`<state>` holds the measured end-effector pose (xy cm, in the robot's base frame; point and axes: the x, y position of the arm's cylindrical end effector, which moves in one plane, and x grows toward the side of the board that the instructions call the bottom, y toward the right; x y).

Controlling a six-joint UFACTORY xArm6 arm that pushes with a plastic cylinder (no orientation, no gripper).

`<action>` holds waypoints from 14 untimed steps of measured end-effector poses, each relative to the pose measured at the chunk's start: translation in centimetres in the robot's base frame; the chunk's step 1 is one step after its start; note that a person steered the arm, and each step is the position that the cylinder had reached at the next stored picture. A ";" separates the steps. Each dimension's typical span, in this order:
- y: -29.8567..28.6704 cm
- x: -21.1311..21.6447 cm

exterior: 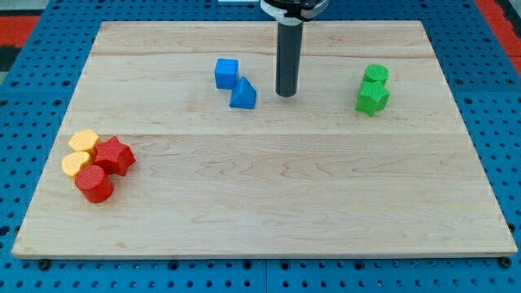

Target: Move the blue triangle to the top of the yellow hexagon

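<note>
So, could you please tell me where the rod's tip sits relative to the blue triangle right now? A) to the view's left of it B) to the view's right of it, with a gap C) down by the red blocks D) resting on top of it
B: my tip stands just to the view's right of the blue triangle, with bare board between them.

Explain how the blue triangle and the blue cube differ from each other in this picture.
The blue triangle is wedge-shaped, while the blue cube is boxy with a flat top. The blue triangle lies nearer the view's bottom and right; the blue cube lies nearer the top and left. The blue triangle is closer to my tip, which stands at its right, apart from it. Both are the same blue, similar in size, and sit close together on the wooden board.
</note>
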<state>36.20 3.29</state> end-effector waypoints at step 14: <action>-9.5 0.5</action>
<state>36.72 -6.17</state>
